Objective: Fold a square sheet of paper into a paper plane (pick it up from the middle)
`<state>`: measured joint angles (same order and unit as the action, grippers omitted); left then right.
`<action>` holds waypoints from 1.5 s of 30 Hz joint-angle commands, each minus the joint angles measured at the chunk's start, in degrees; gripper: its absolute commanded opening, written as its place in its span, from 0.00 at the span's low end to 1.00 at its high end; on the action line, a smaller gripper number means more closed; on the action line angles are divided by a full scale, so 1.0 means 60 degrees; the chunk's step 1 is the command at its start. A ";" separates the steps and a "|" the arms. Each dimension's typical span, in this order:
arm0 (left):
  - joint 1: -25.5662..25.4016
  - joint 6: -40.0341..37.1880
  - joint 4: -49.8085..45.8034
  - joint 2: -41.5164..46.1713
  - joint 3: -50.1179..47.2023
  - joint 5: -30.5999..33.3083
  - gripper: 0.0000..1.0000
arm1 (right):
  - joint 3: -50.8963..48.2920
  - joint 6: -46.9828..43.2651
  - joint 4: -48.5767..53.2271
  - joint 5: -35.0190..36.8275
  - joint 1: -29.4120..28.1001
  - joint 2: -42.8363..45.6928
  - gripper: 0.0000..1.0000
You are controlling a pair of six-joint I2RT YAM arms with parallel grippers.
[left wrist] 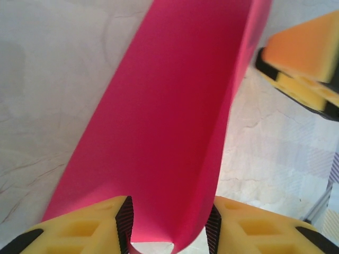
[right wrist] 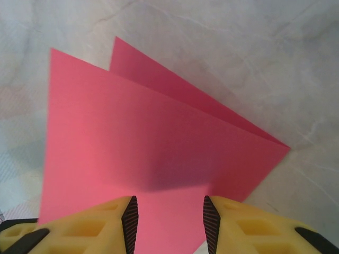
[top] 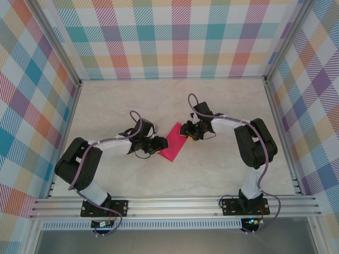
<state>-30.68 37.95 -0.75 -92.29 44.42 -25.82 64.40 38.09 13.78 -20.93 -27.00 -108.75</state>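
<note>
A: Item one, left gripper (top: 162, 144): how is it entered?
B: Its yellow fingers (left wrist: 79, 233) are seen partly apart. A curled end of the square sheet of paper (top: 174, 142) is lodged between the pads and appears to touch both. Whether it is clamped cannot be told.
A: Item two, right gripper (top: 186, 132)?
B: The jaws are recorded at a moderate gap. They are set astride the sheet's flat upper layer, not closed on it, and that layer spreads past the left fingertip (right wrist: 90, 227).
A: The sheet itself?
B: Magenta-pink, doubled over into an oblong. In the right wrist view two layers are shown slightly splayed, joined at a sharp corner on the right. It is located mid-table on the pale marbled tabletop (top: 132, 174), between the two grippers.
A: Long axis?
B: In the top view it is laid diagonally, from near-left to far-right. The far end is pointed at the right gripper, and the left gripper is placed at the near-left end.
A: Surroundings?
B: Plaid walls (top: 180, 37) are noted on three sides.
</note>
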 commanded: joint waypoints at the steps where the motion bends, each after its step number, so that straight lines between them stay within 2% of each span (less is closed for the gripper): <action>1: 0.0245 -0.0805 0.0388 0.0127 -0.0010 -0.0662 0.43 | 0.0331 -0.0181 -0.0063 -0.0247 -0.0013 -0.0367 0.39; 5: 0.0279 -0.1262 0.0131 -0.0176 0.0278 -0.0940 0.43 | 0.0584 -0.0399 -0.0151 -0.0415 -0.0011 -0.0705 0.37; 17: 0.0396 -0.1364 -0.0057 0.0102 -0.0011 -0.0219 0.38 | 0.1368 -0.1016 -0.0255 -0.0795 -0.0020 -0.1131 0.36; 24: 0.0396 -0.1098 -0.0103 0.0034 -0.0195 0.0018 0.28 | 0.0708 -0.0655 -0.0030 -0.0671 -0.0340 -0.0370 0.33; 30: 0.0396 -0.0831 -0.0022 0.0008 -0.0216 0.0087 0.23 | 0.0308 -0.0275 0.0032 -0.0615 -0.0721 -0.0280 0.26; 33: 0.0389 -0.0701 -0.0022 0.0073 -0.0241 -0.0036 0.23 | 0.0169 -0.0197 0.0001 -0.0577 -0.0752 -0.0408 0.25; 39: 0.0327 -0.0309 0.0087 0.0419 -0.0525 -0.0728 0.31 | 0.0252 -0.0063 0.0239 -0.0338 -0.0780 -0.0740 0.23; 45: 0.0120 -0.0021 0.0305 0.0816 -0.0652 -0.1172 0.31 | 0.0322 0.0036 0.0439 -0.0192 -0.0776 -0.0830 0.22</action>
<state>-29.41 36.27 -0.01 -89.69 40.99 -30.11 66.04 37.50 14.22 -23.35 -31.73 -112.14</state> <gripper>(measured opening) 0.315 0.223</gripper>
